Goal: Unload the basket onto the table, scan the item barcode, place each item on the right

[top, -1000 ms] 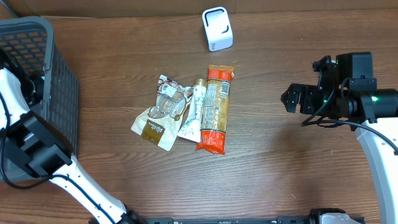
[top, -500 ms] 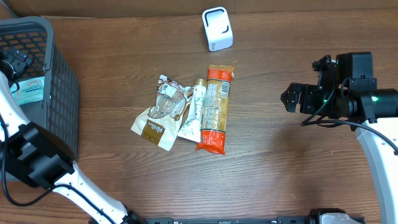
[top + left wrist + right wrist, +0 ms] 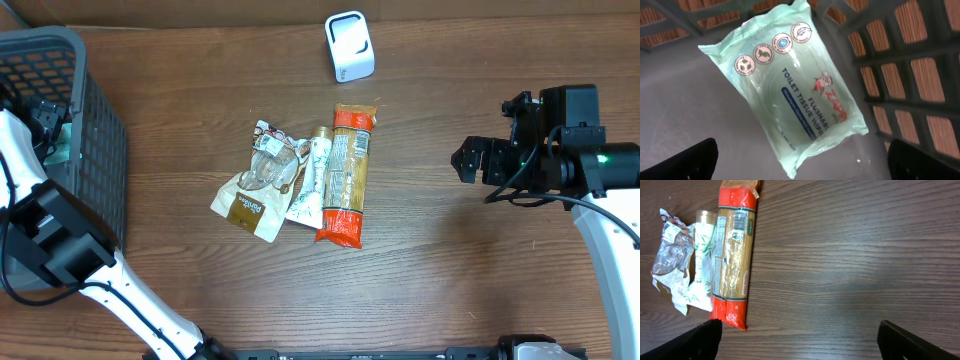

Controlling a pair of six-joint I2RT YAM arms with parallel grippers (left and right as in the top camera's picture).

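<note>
Your left arm (image 3: 130, 295) climbs from the front edge of the table (image 3: 450, 280) along the left side and bends over the rim of the grey basket (image 3: 40, 40), so that your left hand (image 3: 800, 162) hangs inside it, pointing down at the basket floor. That hand is spread wide and grips nothing: in the left wrist view its two dark fingertips (image 3: 685, 160) sit in the bottom corners of the picture, well apart. Between and beyond them lies the wipes pack (image 3: 790, 95), a pale green soft pack printed "toilet tissue wipes", flat on the basket floor, turned at a slant, near the lattice wall and clear of both fingers.

Your right arm (image 3: 610, 240) comes up the right side of the table, and the right hand (image 3: 470, 160) is held pointing down, right of the middle, above bare wood. It too stands wide open and empty; in the right wrist view only the tips show, at the lower corners, with wood grain between them.

The white scanner (image 3: 349, 46) stands at the back of the table, well apart from both hands. In the middle lies a cluster of goods: a long orange pasta packet (image 3: 345, 175), just beside it on its left a pale tube (image 3: 315, 175), then a clear crumpled wrapper (image 3: 270, 160) and a brown pouch (image 3: 245, 205), the last three overlapping
</note>
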